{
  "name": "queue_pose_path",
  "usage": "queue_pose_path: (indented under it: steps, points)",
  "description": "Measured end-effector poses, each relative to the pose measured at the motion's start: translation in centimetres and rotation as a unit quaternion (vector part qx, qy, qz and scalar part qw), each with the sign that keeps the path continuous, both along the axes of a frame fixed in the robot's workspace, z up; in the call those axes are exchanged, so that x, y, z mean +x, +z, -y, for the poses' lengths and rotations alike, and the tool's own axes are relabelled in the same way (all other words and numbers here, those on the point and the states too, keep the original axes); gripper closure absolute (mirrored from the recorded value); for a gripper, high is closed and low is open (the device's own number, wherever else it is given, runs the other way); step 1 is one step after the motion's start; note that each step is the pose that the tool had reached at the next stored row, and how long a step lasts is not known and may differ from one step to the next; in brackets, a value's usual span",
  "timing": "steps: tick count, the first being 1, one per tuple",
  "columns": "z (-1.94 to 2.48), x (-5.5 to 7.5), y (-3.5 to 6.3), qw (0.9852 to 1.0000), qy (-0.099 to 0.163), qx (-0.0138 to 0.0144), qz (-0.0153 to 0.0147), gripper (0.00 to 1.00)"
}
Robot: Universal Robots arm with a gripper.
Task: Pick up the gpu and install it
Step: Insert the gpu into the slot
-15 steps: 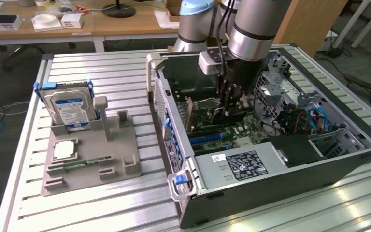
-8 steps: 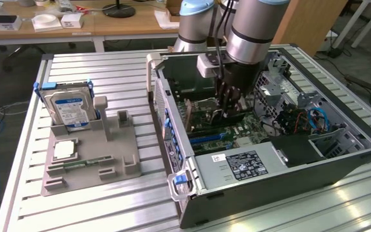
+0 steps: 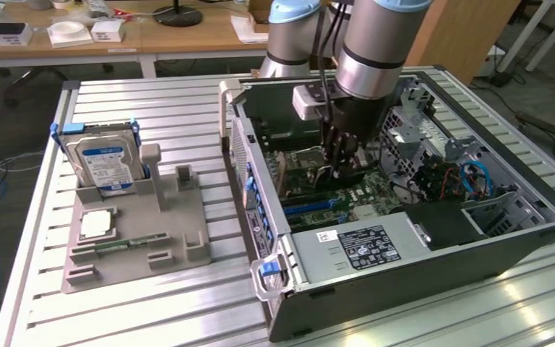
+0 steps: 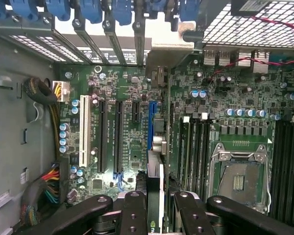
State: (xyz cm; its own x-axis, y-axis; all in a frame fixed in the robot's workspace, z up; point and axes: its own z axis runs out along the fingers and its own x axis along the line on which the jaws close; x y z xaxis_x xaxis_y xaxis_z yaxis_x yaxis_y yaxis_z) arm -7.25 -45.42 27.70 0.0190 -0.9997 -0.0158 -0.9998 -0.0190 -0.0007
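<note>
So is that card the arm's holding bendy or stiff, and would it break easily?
Probably stiff: the gpu stands edge-on in the gripper without visible sag. Likely light, since it looks very thin. Possibly fragile: so thin a card might crack if pushed crooked.

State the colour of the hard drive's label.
Blue and white label, best in the exterior view.

gpu [image 4: 155, 196], thin card, edge-on, above blue slot [image 4: 151, 122]

An open computer case [image 3: 403, 289] lies on the slatted table [image 3: 162, 311]. Beside it, a grey holder [image 3: 176, 224] carries an upright hard drive [image 3: 104, 163] and, probably, a processor chip [image 3: 97, 223].
</note>
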Motion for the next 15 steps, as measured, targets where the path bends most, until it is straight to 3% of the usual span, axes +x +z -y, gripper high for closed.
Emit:
queue_pose_path:
  steps: [7, 15]
  points:
    - [0.0, -0.31, -0.26, 1.0, 0.004, 0.0, 0.0037, 0.74]
    - [0.0, -0.74, -0.65, 1.0, 0.004, 0.0001, 0.0038, 0.74]
